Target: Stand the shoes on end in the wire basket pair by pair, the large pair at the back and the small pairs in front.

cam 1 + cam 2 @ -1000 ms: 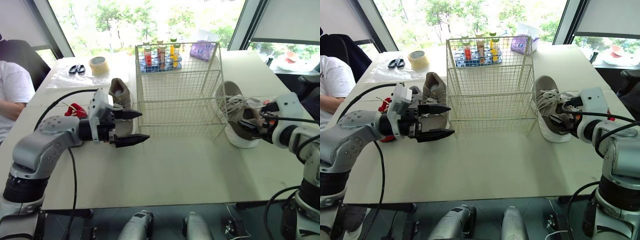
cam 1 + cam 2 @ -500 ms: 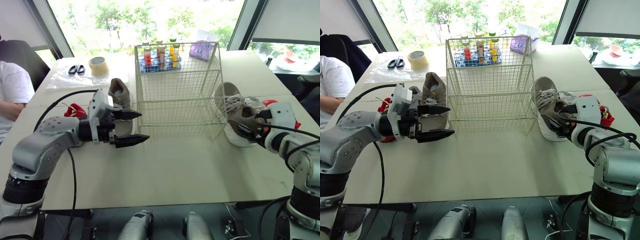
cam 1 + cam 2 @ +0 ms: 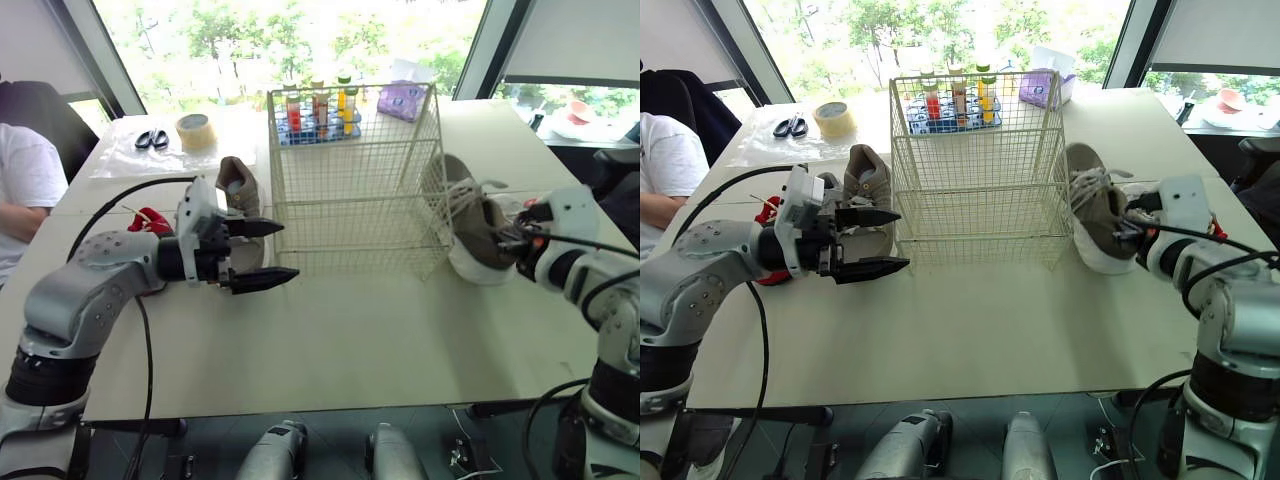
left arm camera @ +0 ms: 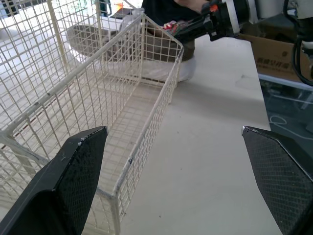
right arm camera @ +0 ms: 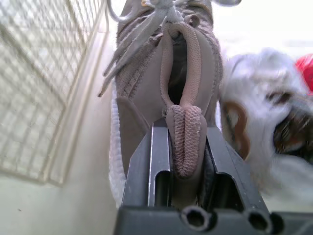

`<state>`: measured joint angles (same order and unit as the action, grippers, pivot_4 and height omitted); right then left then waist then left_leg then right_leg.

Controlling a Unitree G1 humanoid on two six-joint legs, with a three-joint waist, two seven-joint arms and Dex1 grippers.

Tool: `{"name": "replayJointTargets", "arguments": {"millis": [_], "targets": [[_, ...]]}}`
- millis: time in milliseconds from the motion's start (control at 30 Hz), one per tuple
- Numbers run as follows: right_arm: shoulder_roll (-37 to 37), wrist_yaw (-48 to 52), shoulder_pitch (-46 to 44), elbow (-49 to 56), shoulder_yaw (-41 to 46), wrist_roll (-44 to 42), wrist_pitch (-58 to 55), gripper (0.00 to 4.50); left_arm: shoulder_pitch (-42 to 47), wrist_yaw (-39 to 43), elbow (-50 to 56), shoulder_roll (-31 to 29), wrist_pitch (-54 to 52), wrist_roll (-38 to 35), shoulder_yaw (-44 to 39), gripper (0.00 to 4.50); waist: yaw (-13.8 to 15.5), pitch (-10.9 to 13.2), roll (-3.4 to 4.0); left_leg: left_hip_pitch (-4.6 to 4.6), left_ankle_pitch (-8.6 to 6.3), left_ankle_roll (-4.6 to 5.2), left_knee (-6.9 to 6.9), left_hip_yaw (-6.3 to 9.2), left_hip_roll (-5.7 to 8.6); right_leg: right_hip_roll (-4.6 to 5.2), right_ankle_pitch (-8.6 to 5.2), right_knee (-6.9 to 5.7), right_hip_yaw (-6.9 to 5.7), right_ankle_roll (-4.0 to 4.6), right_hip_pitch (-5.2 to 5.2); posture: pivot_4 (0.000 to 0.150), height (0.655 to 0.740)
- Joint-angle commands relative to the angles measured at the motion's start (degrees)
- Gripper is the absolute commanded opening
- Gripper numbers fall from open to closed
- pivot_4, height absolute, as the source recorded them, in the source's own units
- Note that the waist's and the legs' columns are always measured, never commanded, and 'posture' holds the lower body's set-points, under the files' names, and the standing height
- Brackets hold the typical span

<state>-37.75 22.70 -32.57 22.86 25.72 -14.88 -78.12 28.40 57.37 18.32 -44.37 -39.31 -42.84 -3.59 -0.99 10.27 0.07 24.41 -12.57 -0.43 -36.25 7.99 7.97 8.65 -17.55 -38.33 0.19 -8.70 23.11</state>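
We see the wire basket standing in the middle of the surface, with no shoe inside it. The right hand is clamped on the heel of a large taupe shoe with a white sole. In the right wrist view its fingers pinch the padded heel collar from both sides. That shoe is tilted just to the right of the basket, toe pointing away from the hand, and we cannot tell whether it touches the wire.

The left hand hovers near the basket's front left corner, its fingers spread wide and holding nothing. Behind it a second taupe shoe lies just beside the basket's left wall.

Beyond the basket is a blue rack of coloured bottles with labels too small for us to read, and a purple packet whose print is likewise unreadable. A roll of tape and scissors lie at the far left.
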Motion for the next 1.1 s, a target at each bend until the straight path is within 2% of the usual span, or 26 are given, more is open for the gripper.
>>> {"name": "replayJointTargets", "arguments": {"millis": [33,200,367,467,533,767,1100], "targets": [[-4.9,-2.07,-10.66,-0.63,3.96,-0.02,4.3,0.14,2.81,-0.01,-0.55,0.57,0.09,-1.8,-2.55,4.5,0.04,0.0,0.0,0.01,0.0,0.0,0.01,0.0,0.0,-0.01,0.0,0.0,0.0,0.0,0.01,0.15,0.74],[-10.59,-0.6,-20.6,-5.13,1.53,-0.83,11.87,0.14,6.64,-1.3,-3.4,1.75,-1.63,-4.43,-4.47,4.5,0.16,0.0,-0.03,0.04,0.0,0.0,0.05,0.01,-0.01,0.0,0.0,0.1,-0.02,0.0,0.01,0.15,0.74],[-16.3,10.29,-23.32,-5.05,-3.04,-5.68,21.08,0.14,10.91,-0.88,-7.63,1.24,-4.83,-7.14,-6.4,4.5,-0.24,0.01,-0.03,0.04,0.0,0.01,0.04,-0.02,-0.01,-0.01,0.0,0.1,-0.02,-0.01,0.01,0.15,0.74],[-21.1,25.61,-20.65,-2.18,-9.06,-6.38,38.85,0.14,16.89,1.35,-14.85,-1.25,-11.77,-10.96,-7.65,4.5,-0.61,0.01,-0.03,0.03,0.0,0.01,0.06,-0.04,-0.04,-0.05,0.0,0.07,-0.01,-0.01,0.05,0.15,0.74],[-22.45,31.56,-19.46,-3.02,-12.54,-4.21,50.81,0.14,20.08,3.17,-19.53,-2.95,-14.04,-11.31,-7.77,4.5,-1.25,0.02,-0.03,0.05,-0.01,0.01,0.06,-0.04,-0.05,-0.08,-0.01,0.04,-0.02,-0.02,0.09,0.15,0.74],[-19.89,34.15,-19.95,-10.53,-19.39,3.45,76.75,0.14,25.36,7.79,-30.27,-5.96,-13.59,-7.49,-7.25,4.5,-1.47,0.03,-0.1,0.03,-0.01,0.02,-0.09,-0.05,-0.02,-0.06,-0.01,0.01,-0.03,-0.04,0.03,0.15,0.74],[-18.22,36.14,-21.63,-15.68,-22.77,6.27,88.52,0.14,27.34,9.47,-33.47,-6.19,-13.88,-6.09,-8.54,4.5,-1.55,0.05,-0.12,0.06,0.0,0.01,-0.1,0.0,-0.02,-0.07,-0.01,-0.02,-0.02,-0.04,0.09,0.15,0.74]]}}
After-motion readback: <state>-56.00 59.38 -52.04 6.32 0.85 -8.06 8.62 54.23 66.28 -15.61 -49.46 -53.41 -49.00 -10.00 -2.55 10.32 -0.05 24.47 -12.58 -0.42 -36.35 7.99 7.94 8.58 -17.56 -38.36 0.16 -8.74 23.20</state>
